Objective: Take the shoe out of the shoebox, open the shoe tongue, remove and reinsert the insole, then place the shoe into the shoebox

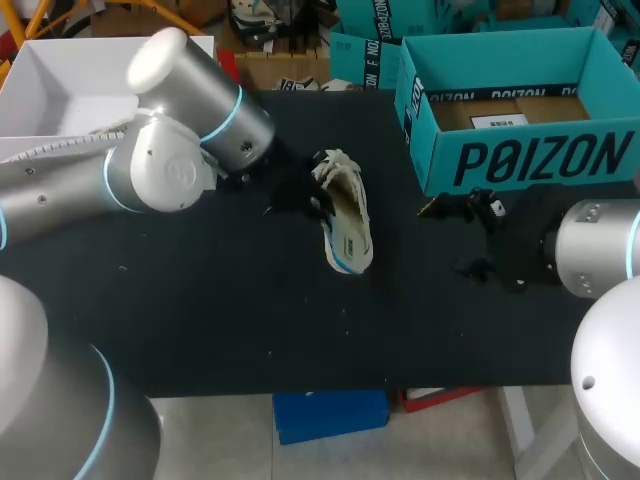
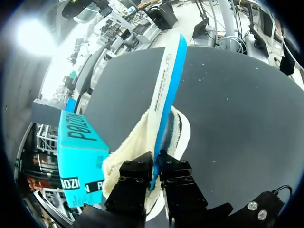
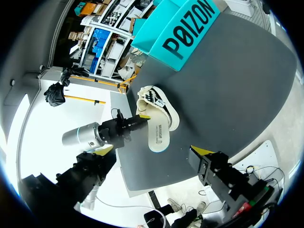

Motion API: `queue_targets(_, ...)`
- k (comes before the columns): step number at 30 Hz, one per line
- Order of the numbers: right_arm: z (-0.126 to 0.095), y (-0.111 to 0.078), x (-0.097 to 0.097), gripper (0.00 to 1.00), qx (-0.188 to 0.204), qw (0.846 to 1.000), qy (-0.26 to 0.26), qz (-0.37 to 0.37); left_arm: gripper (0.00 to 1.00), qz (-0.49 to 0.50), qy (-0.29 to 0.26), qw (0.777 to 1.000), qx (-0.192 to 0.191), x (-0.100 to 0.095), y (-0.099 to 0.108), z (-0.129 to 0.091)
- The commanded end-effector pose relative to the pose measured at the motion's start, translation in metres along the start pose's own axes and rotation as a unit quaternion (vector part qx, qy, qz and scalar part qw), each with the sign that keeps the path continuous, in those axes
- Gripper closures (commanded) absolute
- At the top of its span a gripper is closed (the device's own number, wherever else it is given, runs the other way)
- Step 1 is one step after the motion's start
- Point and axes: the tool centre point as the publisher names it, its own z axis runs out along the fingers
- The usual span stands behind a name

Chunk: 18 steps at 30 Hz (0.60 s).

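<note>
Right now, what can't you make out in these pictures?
- The insole's gripped end: left wrist view, covered by the left gripper.
- The inside of the shoe: head view, too small and blurred.
- The shoebox floor: head view, partly hidden by its near wall.

The matte black flat tabletop point(image 1: 220, 320) carries a cream-coloured fabric shoe point(image 1: 350, 215) resting near its middle and, well apart from it at the far right corner, a teal open-topped cardboard shoebox point(image 1: 530, 160) standing upright.
</note>
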Motion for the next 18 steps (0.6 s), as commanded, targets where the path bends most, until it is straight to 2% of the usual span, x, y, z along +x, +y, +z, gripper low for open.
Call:
queue_targets(1,0.001,-0.007,-0.006,0.0,-0.078,0.997,0.006,0.007,0.47,0.001,0.009,1.0,-0.001,-0.004,0.003,0.012)
queue_targets(2,0.001,-0.007,-0.006,0.0,-0.078,0.997,0.006,0.007,0.31,0.002,0.01,1.0,-0.004,-0.004,0.003,0.012)
queue_targets(6,0.001,-0.007,-0.006,0.0,-0.078,0.997,0.006,0.007,0.26,0.003,0.004,1.0,-0.008,-0.008,0.005,0.014)
queue_targets(11,0.001,-0.007,-0.006,0.0,-0.078,0.997,0.006,0.007,0.3,0.008,0.0,1.0,-0.01,-0.013,0.004,0.015)
queue_targets(13,0.001,-0.007,-0.006,0.0,-0.078,0.997,0.006,0.007,0.34,0.01,-0.002,1.0,-0.011,-0.014,0.004,0.015)
queue_targets(15,0.001,-0.007,-0.006,0.0,-0.078,0.997,0.006,0.007,0.43,0.011,-0.002,1.0,-0.011,-0.014,0.004,0.016)
queue_targets(16,0.001,-0.007,-0.006,0.0,-0.078,0.997,0.006,0.007,0.53,0.011,-0.002,1.0,-0.011,-0.014,0.004,0.016)
queue_targets(17,0.001,-0.007,-0.006,0.0,-0.078,0.997,0.006,0.007,0.71,0.012,-0.003,1.0,-0.012,-0.014,0.004,0.016)
queue_targets(18,0.001,-0.007,-0.006,0.0,-0.078,0.997,0.006,0.007,0.82,0.013,-0.003,1.0,-0.012,-0.014,0.004,0.016)
